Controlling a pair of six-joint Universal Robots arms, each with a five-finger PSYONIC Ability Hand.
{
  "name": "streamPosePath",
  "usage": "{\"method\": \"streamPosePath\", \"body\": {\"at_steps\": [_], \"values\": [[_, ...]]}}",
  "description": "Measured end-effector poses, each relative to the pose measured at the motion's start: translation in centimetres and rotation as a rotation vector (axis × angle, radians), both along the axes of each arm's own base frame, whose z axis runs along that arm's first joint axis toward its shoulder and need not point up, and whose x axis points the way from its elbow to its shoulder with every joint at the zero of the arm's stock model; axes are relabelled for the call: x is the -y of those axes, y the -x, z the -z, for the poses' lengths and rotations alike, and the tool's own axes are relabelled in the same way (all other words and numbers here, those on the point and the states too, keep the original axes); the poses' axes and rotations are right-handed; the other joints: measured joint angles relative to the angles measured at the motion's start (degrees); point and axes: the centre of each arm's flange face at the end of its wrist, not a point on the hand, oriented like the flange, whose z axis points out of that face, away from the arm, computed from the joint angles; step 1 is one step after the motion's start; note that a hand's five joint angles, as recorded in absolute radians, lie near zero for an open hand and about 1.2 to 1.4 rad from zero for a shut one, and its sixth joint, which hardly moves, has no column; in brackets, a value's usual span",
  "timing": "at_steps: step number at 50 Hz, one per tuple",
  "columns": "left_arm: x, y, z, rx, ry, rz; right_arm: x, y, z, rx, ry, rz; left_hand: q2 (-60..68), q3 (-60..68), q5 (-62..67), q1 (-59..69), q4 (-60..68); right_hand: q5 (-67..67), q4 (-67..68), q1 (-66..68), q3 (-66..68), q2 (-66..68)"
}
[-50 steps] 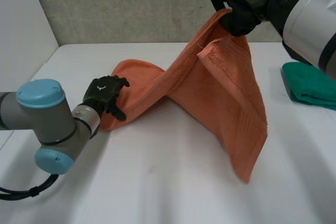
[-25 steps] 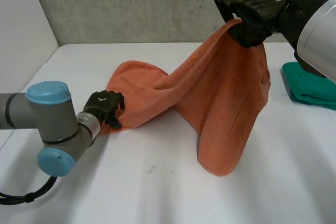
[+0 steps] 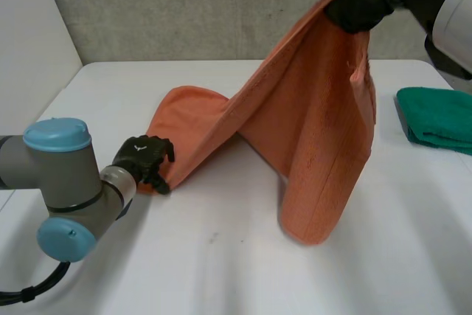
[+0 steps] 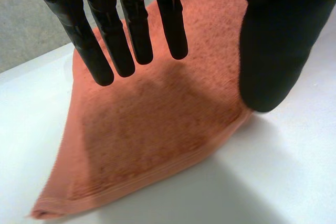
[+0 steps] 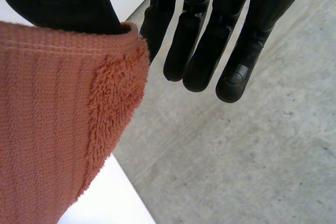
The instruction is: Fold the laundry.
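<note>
"Where is the left hand (image 3: 145, 158)?"

"Close by, at the low corner of the soft orange terry towel (image 3: 317, 130) on the white table (image 3: 221, 256). Its fingers are straight, a bit apart, over it."

"And farther off?"

"A folded green cloth (image 3: 435, 117) lies apart on the right. The towel's top corner is up high (off the table), pinched by the right hand (image 3: 359, 1) between thumb and straight, close fingers."
</note>
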Motion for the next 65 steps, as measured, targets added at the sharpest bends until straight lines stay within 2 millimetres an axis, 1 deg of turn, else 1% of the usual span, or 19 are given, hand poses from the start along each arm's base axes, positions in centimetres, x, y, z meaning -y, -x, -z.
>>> {"method": "streamPosePath", "body": {"at_steps": [9,17,21,23,27,32,35,41,46,48,49,53,55,56,60,61,62,63,65], "values": [[0.2,0.7,0.5,-0.004,0.004,0.011,-0.2,0.2,-1.4,0.029,0.037,0.005,0.02,0.01,0.1,0.0,0.03,0.0,0.0,0.0,0.0,0.0],[-0.3,1.8,0.9,-0.002,-0.002,0.038,-0.2,0.3,-1.8,0.038,0.045,0.008,0.05,0.01,0.38,0.0,0.05,0.0,0.0,0.0,0.0,0.0],[-1.0,2.4,1.1,-0.002,-0.013,0.054,-0.1,0.2,-1.6,0.035,0.042,0.008,0.0,0.0,0.38,0.0,0.03,0.0,0.0,0.0,0.0,0.0],[-1.3,2.6,0.9,-0.008,-0.016,0.058,-0.1,0.2,-1.5,0.033,0.039,0.007,0.0,0.0,0.34,0.0,0.0,0.0,0.0,0.0,0.0,0.0],[-2.2,2.7,-0.4,-0.058,-0.018,0.053,0.1,0.0,-1.2,0.028,0.031,0.007,0.0,0.0,0.15,0.0,0.0,0.0,0.0,0.0,0.0,0.0],[-3.6,2.5,-2.3,-0.134,-0.026,0.034,0.1,0.0,-1.2,0.027,0.031,0.006,-0.54,-0.39,-0.48,-0.19,-0.51,0.0,0.0,0.0,0.0,0.0],[-4.3,2.4,-2.8,-0.16,-0.032,0.032,0.1,0.0,-1.4,0.031,0.036,0.006,-1.87,-1.74,-1.79,-2.26,-1.94,0.0,0.0,0.0,0.0,0.0],[-5.5,3.0,-3.0,-0.19,-0.046,0.052,0.0,0.0,-1.9,0.041,0.05,0.005,-1.89,-1.74,-1.9,-2.27,-1.99,0.0,0.0,0.0,0.0,0.0],[-5.9,4.0,-2.7,-0.197,-0.053,0.078,-0.1,0.1,-2.2,0.049,0.058,0.006,-3.01,-3.06,-3.13,-3.33,-3.25,0.0,0.0,0.0,0.0,0.0],[-5.9,4.0,-2.7,-0.197,-0.053,0.078,-0.1,0.1,-2.2,0.049,0.058,0.006,-3.01,-3.06,-3.13,-3.33,-3.25,0.0,0.0,0.0,0.0,0.0],[-6.1,4.8,-2.3,-0.196,-0.059,0.096,-0.2,0.1,-2.4,0.053,0.061,0.009,-3.47,-3.57,-3.6,-3.57,-3.85,0.0,0.0,0.0,0.0,0.0],[-5.6,5.5,-1.7,-0.189,-0.048,0.084,-0.3,0.1,-2.5,0.054,0.062,0.009,-3.47,-3.57,-3.6,-3.57,-3.85,0.0,0.0,0.0,0.0,0.0],[-5.0,5.7,-1.4,-0.181,-0.032,0.052,-0.4,0.2,-2.4,0.054,0.059,0.009,-2.95,-3.05,-3.05,-3.11,-3.37,0.0,0.0,0.0,0.0,0.0],[-4.2,5.7,-1.2,-0.174,-0.013,0.013,-0.5,0.2,-2.4,0.054,0.056,0.009,1.55,1.14,2.03,1.71,1.54,0.0,0.0,0.0,0.0,0.0],[-2.7,5.5,-0.8,-0.161,0.025,-0.068,-0.5,0.2,-2.2,0.052,0.048,0.011,6.59,6.39,7.25,7.67,6.95,0.0,0.0,0.0,0.0,0.0],[-1.9,5.3,-0.6,-0.156,0.041,-0.102,-0.5,0.3,-2.1,0.05,0.043,0.014,25.11,24.73,25.34,27.95,25.37,0.0,0.0,0.0,0.0,0.0],[-1.5,5.2,-0.5,-0.153,0.048,-0.119,-0.5,0.3,-2.0,0.049,0.04,0.016,25.11,24.73,25.34,27.95,25.37,0.0,0.0,0.0,0.0,0.0],[-1.1,5.1,-0.4,-0.15,0.053,-0.134,-0.4,0.4,-1.9,0.048,0.037,0.018,33.4,32.93,33.04,33.19,33.51,0.0,0.0,0.0,0.0,0.0],[-0.3,4.7,-0.2,-0.145,0.06,-0.158,-0.3,0.5,-1.7,0.045,0.033,0.023,35.46,34.96,33.58,33.18,35.87,0.0,0.0,0.0,0.0,0.0]]}}
